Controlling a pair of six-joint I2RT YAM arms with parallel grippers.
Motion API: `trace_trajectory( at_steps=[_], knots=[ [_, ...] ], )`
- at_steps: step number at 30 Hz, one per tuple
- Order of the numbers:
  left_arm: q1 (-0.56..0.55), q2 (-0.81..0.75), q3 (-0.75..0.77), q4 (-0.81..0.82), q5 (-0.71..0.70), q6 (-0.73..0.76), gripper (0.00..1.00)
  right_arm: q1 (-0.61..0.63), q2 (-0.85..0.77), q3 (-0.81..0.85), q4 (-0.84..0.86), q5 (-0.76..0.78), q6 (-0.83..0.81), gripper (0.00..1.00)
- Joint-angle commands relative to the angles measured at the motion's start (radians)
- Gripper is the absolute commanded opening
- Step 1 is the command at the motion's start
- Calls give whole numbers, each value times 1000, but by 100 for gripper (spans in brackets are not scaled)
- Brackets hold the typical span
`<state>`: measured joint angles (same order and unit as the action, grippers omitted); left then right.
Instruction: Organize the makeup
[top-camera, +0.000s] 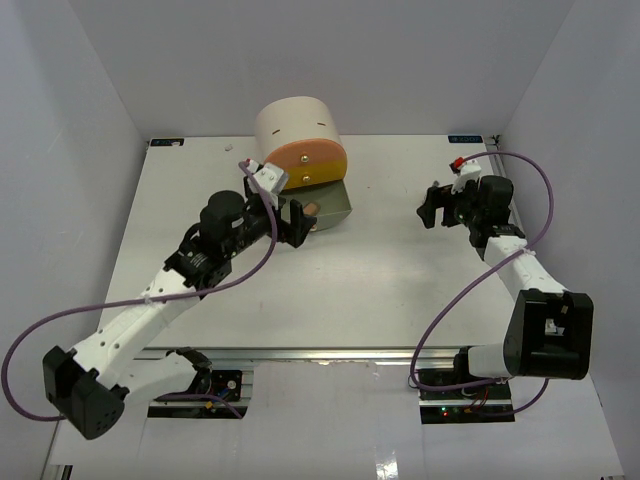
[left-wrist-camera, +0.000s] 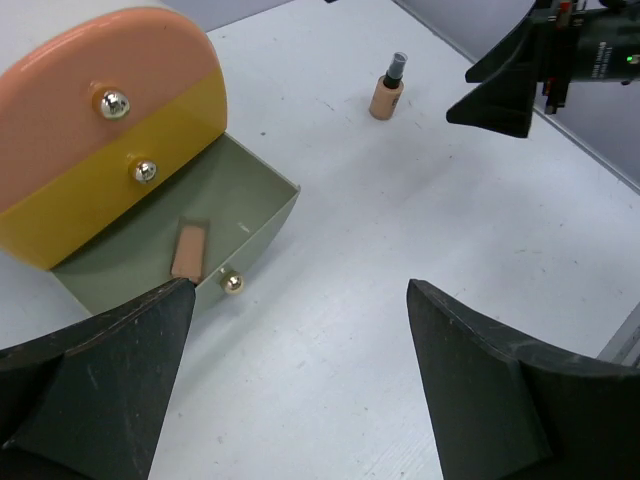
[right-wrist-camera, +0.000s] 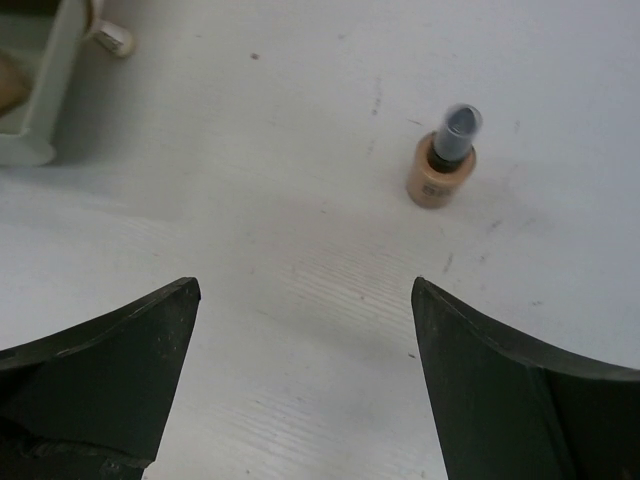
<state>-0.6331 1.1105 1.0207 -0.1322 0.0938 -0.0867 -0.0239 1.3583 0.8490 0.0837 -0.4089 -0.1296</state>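
Observation:
One tan bottle (left-wrist-camera: 387, 92) with a black cap stands upright on the white table; it also shows in the right wrist view (right-wrist-camera: 443, 160), ahead and right of my right gripper (right-wrist-camera: 305, 290), which is open and empty. A second tan piece of makeup (left-wrist-camera: 188, 250) lies flat in the open grey drawer (left-wrist-camera: 255, 205); in the top view it (top-camera: 311, 208) is a small tan spot. My left gripper (left-wrist-camera: 300, 290) is open and empty, hovering just in front of that drawer (top-camera: 335, 205). The other makeup is out of view.
The big cream cylinder (top-camera: 297, 125) stands at the back centre, its orange (left-wrist-camera: 90, 70) and yellow (left-wrist-camera: 120, 170) drawers shut. My left gripper (top-camera: 295, 222) and right gripper (top-camera: 432, 208) face each other across the table. White walls enclose the sides.

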Motion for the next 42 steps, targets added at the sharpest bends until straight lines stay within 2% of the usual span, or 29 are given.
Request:
trace_trajectory(
  at_steps=[1,6,18,26,27,30,31,38,42],
  knots=[
    [9,-191,-170,-14,-25,-39,98,-3,30,-32,109,234,32,94],
    [9,-316,-254,13,-125,0,98,9,118,-11,159,244,-2,96],
    [9,-425,-289,8,-128,24,98,10,416,185,227,189,-4,93],
    [9,-417,-292,10,-131,25,98,10,529,252,277,217,-25,93],
    [9,-414,-291,10,-132,27,98,10,548,260,277,214,-25,91],
    [10,-413,-290,7,-135,27,98,10,583,296,265,173,-47,74],
    [10,-413,-292,8,-138,29,98,10,590,309,259,165,-54,72],
    [16,-408,-292,7,-136,30,98,11,599,290,292,190,-61,69],
    [16,-408,-292,7,-132,30,98,11,604,290,298,206,-50,58]
  ],
)
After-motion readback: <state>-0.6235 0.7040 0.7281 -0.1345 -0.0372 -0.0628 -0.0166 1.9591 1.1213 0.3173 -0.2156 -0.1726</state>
